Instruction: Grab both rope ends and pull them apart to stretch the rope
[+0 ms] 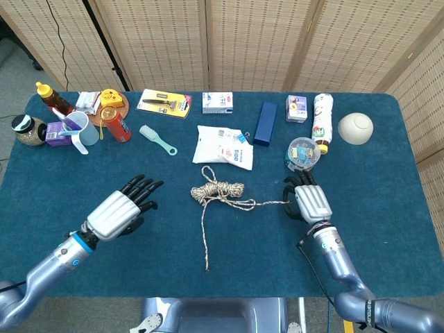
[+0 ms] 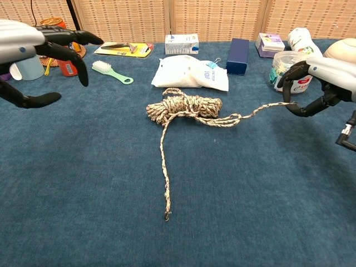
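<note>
1. The rope (image 1: 218,191) lies coiled mid-table, one end trailing toward the near edge, the other running right.
2. The right hand (image 1: 310,202) pinches that right end, lifted slightly off the cloth.
3. The left hand (image 1: 119,212) hovers left of the coil, fingers spread, grasping nothing.

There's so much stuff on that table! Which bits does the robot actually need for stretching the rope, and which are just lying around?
Needed:
rope
right hand, holding one rope end
left hand, fingers spread, holding nothing

Just lying about:
white packet
green brush
blue box
red can
mug
white bowl
</note>
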You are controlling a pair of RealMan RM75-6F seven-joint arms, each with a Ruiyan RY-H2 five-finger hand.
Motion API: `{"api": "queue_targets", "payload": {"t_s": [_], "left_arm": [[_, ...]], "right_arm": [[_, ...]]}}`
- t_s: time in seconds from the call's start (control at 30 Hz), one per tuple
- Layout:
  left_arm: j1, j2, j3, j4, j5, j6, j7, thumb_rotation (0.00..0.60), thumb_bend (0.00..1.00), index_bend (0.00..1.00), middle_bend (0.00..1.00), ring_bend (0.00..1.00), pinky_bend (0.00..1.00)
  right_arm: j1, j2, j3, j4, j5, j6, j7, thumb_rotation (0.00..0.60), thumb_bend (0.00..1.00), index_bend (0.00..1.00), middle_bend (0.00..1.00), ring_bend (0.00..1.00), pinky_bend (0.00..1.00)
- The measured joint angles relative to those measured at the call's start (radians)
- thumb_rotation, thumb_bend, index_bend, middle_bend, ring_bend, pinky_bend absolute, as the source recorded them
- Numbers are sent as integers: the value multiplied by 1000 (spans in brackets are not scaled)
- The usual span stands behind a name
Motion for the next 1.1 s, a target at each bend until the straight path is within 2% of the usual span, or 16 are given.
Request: {"api": "queue_targets", "payload": {"t_s": [0.27, 0.57, 1.1], "left_arm": [[-89, -120, 3, 57, -3, -88, 13, 600, 409, 415, 0, 0, 0], [-131, -213, -3, 91, -57, -113, 56, 600, 322, 414, 0, 0, 0], [-183, -352, 7, 172, -152, -169, 127, 600, 319, 494, 0, 0, 0]], "right_arm": [[-7, 3, -1, -5, 3, 3, 2, 600, 551, 608, 257, 6, 0], [-8, 0, 0, 15, 11, -10, 18, 600, 553, 608, 257, 6, 0], [-5, -17, 2, 82, 22, -48, 67, 600, 556, 609, 257, 6, 0]]}}
